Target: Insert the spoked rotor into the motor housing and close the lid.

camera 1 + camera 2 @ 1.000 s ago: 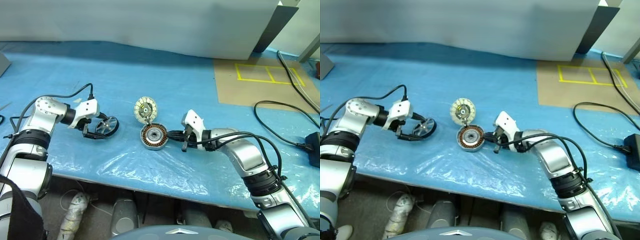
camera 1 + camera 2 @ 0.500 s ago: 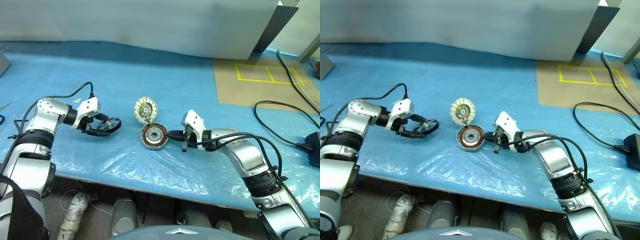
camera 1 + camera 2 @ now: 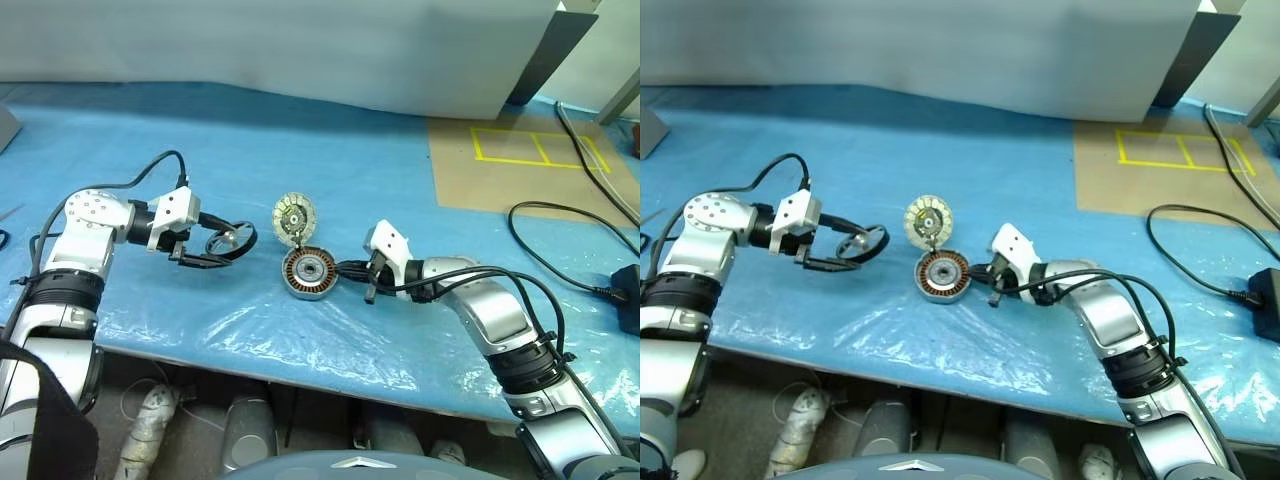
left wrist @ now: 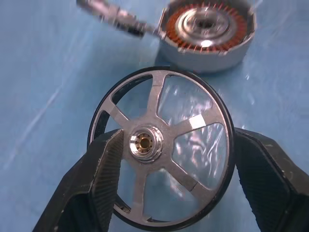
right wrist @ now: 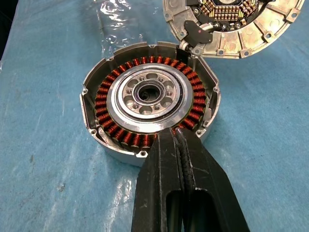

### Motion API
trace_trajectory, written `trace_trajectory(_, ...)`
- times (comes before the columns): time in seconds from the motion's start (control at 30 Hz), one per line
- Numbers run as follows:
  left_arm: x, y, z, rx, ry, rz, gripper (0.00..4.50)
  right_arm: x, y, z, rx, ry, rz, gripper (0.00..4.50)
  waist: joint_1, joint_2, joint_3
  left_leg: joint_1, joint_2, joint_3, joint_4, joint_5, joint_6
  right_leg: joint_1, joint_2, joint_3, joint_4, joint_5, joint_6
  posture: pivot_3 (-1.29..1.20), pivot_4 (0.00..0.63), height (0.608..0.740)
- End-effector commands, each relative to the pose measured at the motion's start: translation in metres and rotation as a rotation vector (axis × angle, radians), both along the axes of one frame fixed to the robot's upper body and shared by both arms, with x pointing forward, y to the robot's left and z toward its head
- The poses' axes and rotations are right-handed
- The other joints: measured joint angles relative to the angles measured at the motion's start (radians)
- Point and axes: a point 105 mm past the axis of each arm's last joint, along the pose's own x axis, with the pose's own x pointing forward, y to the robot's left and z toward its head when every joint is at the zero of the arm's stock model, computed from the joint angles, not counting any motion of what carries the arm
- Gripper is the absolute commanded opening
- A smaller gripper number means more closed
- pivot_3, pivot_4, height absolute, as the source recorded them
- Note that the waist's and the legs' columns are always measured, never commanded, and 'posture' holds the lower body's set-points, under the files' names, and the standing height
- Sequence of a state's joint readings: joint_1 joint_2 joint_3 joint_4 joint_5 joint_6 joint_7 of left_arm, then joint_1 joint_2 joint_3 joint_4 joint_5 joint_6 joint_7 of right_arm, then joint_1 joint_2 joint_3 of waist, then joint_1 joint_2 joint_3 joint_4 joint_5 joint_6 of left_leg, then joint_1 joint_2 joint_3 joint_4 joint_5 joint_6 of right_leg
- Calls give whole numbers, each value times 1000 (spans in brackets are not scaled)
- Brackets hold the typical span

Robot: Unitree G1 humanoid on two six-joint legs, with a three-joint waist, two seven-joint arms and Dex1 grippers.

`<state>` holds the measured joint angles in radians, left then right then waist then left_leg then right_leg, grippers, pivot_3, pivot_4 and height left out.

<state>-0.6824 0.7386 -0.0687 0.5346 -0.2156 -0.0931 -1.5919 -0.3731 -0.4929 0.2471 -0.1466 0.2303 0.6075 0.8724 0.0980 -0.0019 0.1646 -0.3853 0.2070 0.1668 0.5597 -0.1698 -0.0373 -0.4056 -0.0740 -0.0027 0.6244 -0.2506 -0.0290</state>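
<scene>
Two arms of mine reach over the blue table point(image 3: 300, 150). Between them sits the motor housing point(image 3: 308, 273), its lid point(image 3: 293, 216) standing open behind it. My right gripper point(image 5: 176, 145), fingers pressed together, rests its tips against the housing's near rim. My left gripper point(image 4: 169, 159) pinches the spoked rotor point(image 4: 161, 152) by its rim, held off the table just beside the housing.

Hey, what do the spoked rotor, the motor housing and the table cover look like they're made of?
Spoked rotor: likely metal, with brushed silver spokes, a dark rim and a brass-coloured hub.
Motor housing: apparently cast metal, matte silver-grey, holding glossy copper-coloured wire windings around a polished centre.
Table cover: blue sheet under thin clear plastic film, judging by its wrinkles and glare.
</scene>
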Motion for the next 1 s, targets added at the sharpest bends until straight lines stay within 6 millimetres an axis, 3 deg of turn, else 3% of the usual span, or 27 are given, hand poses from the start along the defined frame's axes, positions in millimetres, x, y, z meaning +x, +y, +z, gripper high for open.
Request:
trace_trajectory(0.03, -17, -23, 31, -133, -15, -75, 3141, 1, -10, 15, 60, 0, -33, 0, 0, 0, 0, 0, 0, 0, 0, 0, 0, 0, 0, 0, 0, 0, 0, 0, 150, 740)
trace_trajectory(0.2, -34, -47, 39, -185, 10, -140, 3141, 1, -21, 23, 72, -5, -57, 0, -1, 0, 0, 0, 0, 0, 0, 0, 0, 0, 0, 0, 0, 0, 0, 0, 150, 740)
trace_trajectory(0.47, -28, -70, 18, -193, 16, -131, 3141, -3, -28, 28, 77, -13, -82, 0, -2, 0, 0, 0, 0, 0, 1, 0, 0, 0, 0, 1, 0, 0, 0, 0, 150, 740)
trace_trajectory(0.73, -18, -79, -11, -142, -14, -73, 3141, -7, -35, 24, 66, -7, -139, 0, -3, 0, 0, 0, 0, 0, 0, 0, 0, 0, 1, 1, -1, 0, 0, 0, 150, 740)
trace_trajectory(1.0, -13, -86, -20, -173, -30, -32, 3141, -10, -36, 18, 34, -13, -154, 0, -2, 0, 0, 0, -1, 0, 1, 0, 0, 0, 0, 1, -1, 0, 0, 0, 150, 740)
